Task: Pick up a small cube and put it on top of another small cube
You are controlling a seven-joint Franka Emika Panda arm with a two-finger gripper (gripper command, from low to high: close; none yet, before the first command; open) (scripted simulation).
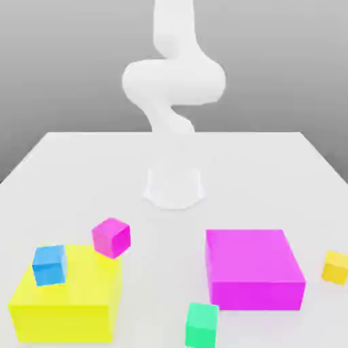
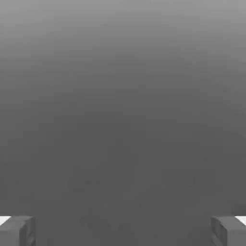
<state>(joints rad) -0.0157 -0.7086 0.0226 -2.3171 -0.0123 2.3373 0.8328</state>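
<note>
The small green cube [image 1: 202, 325] sits on the white table [image 1: 81, 170] near its front edge, between the two big blocks. In the hand view my gripper [image 2: 123, 231] is open: its two grey fingertips [image 2: 17, 230] stand far apart with nothing between them, and plain grey background lies beyond them. The white arm [image 1: 173, 88] rises from its base [image 1: 174, 187] at the middle of the table, well behind the cubes.
A big yellow block [image 1: 64, 302] at the exterior view's left carries a small blue cube [image 1: 49, 264]. A small magenta cube [image 1: 111, 237] sits at its far corner. A big magenta block [image 1: 253, 268] and a small yellow cube [image 1: 335, 266] are at the right.
</note>
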